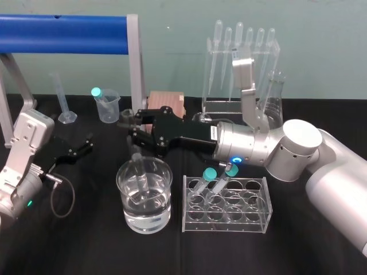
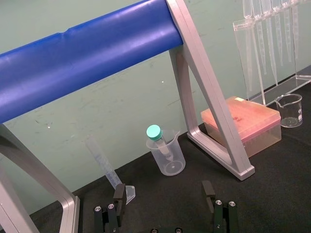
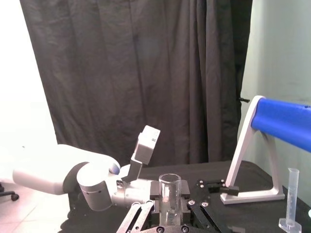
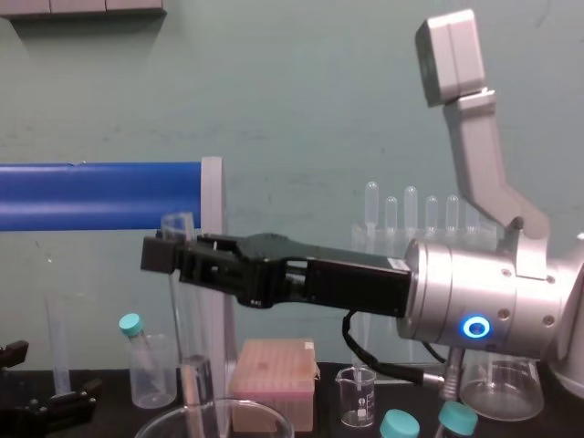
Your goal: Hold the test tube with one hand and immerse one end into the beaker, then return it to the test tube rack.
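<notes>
My right gripper reaches left over the table and is shut on the upper part of the test tube, a clear uncapped glass tube held nearly upright. The tube's lower end stands inside the beaker, a wide glass vessel holding water. In the chest view the tube hangs from the gripper down toward the beaker rim. In the right wrist view the tube's open top sits between the fingers. The test tube rack stands to the right of the beaker. My left gripper rests open at the left.
Two teal-capped tubes lean in the rack. Behind stand a plastic beaker with a capped tube, a graduated cylinder, a pink box, a pipette stand, a conical flask and a blue-barred frame.
</notes>
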